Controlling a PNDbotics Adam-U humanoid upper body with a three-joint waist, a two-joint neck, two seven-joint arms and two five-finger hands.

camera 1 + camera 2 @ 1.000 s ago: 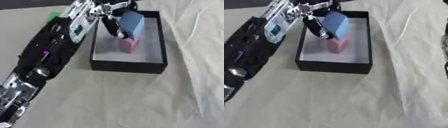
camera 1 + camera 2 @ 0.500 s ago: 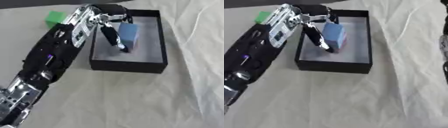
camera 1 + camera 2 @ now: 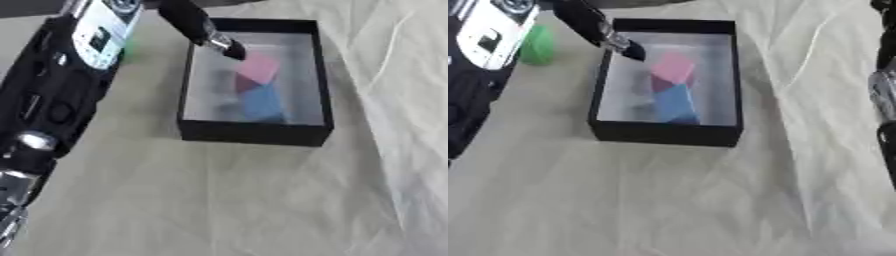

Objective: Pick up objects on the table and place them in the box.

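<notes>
left hand (image 3: 206, 32): fingers straight, holding nothing, above box's left wall | box (image 3: 319, 75): on bench (image 3: 219, 200), holds pink block (image 3: 260, 66) touching blue block (image 3: 261, 104) | green object (image 3: 535, 45): left of box | right hand (image 3: 883, 100): right edge, fingers unreadable

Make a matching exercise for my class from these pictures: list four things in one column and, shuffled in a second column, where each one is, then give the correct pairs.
Things
1. pink block
2. blue block
3. green object
4. left hand

Places
A. on the cloth outside the box, off its left wall
B. inside the box, in the nearer half
C. over the box's far left corner, a finger pointing in
D. inside the box, in the farther half

Pairs: 1-D, 2-B, 3-A, 4-C
</notes>
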